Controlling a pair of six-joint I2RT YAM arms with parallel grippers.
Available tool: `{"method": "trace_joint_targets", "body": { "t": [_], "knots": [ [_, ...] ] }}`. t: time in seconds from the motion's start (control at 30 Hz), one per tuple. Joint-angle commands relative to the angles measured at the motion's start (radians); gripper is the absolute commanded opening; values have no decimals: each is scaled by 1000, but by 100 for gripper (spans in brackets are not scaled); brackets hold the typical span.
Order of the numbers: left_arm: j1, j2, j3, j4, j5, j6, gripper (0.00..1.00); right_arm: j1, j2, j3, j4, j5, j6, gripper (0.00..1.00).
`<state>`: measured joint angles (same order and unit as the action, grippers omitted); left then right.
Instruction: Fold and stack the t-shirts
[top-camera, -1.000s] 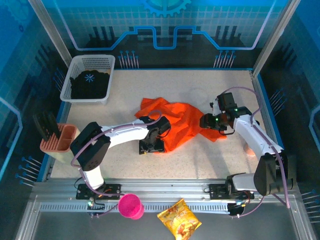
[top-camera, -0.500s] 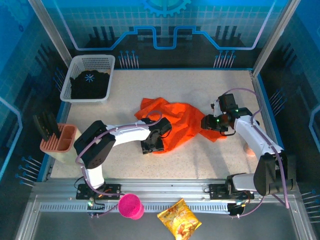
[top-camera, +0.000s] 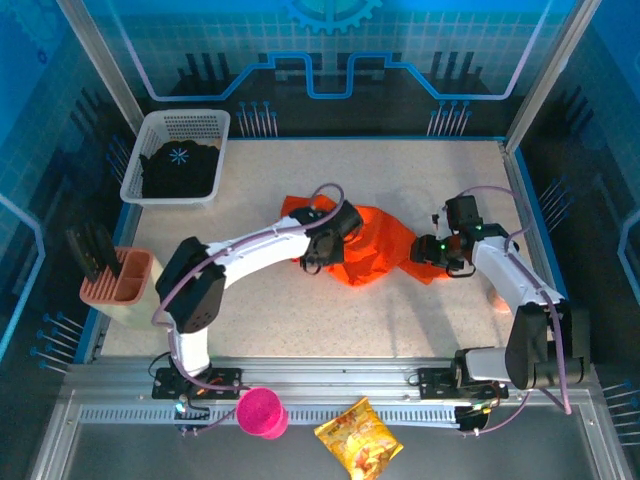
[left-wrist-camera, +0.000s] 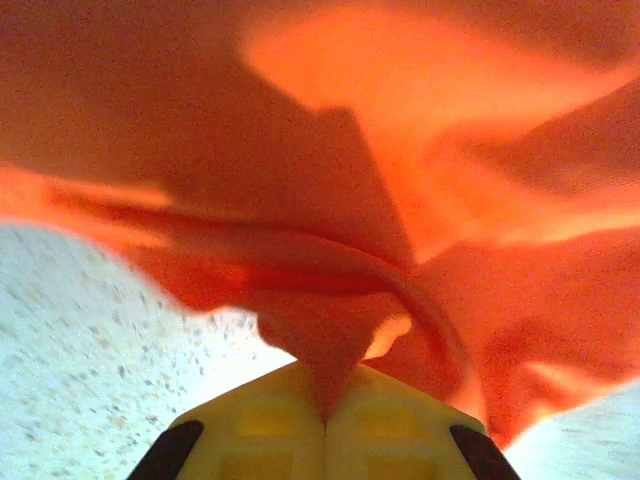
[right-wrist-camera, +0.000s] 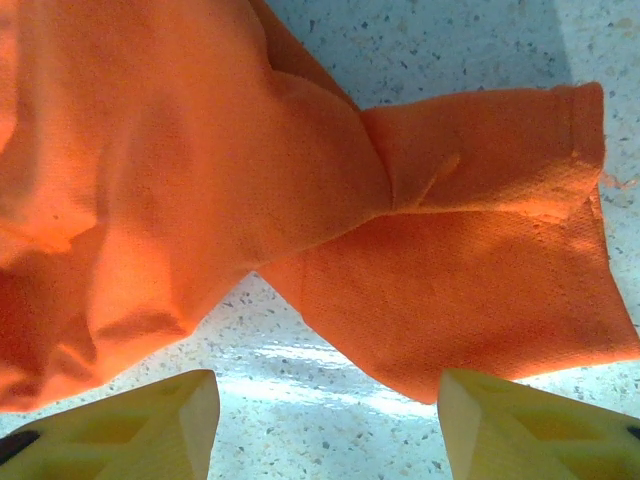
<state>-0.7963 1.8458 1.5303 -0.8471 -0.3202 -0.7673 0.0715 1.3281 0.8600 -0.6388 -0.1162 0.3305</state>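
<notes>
Two claws: L gripper (left-wrist-camera: 325, 430) clamped on orange tee (top-camera: 375, 250), R gripper (right-wrist-camera: 322, 392) agape near it; chip-bag (top-camera: 358, 440) print illegible.

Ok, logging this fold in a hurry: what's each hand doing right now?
Left hand: closed, pinching a fold of the orange t-shirt.
Right hand: open, holding nothing.

A robotics laboratory cell: the speckled table (top-camera: 420, 180) stands inside aluminium frame posts (top-camera: 100, 62) and blue panels (top-camera: 200, 40) printed with circuit lines, and a white robot arm (top-camera: 250, 257) is bolted to a slotted rail (top-camera: 310, 410).
</notes>
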Motion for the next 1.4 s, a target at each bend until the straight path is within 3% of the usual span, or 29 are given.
{"method": "trace_joint_targets", "body": {
  "t": [0.0,0.27,0.47,0.73,0.93,1.13,1.23,1.37],
  "knots": [
    [40,-125,184,-132,-123,136,0,-9,-17,-27,44,-49,-29,61],
    [127,-185,420,-152,-184,237,0,14,-130,-114,187,-178,-71,64],
    [184,-151,530,-161,-194,299,0,77,-191,-142,259,-151,-126,64],
    [209,-100,621,-178,-183,345,0,169,-173,-151,258,10,-183,65],
    [237,-83,644,-177,-166,363,0,300,-120,-121,214,206,-227,68],
    [261,-62,671,-194,-148,373,0,466,-108,-93,300,424,-444,70],
    [261,-59,671,-196,-142,374,0,490,-113,-93,338,400,-593,71],
    [262,-58,671,-203,-135,377,0,495,-115,-78,316,315,-668,74]
  ]
}}
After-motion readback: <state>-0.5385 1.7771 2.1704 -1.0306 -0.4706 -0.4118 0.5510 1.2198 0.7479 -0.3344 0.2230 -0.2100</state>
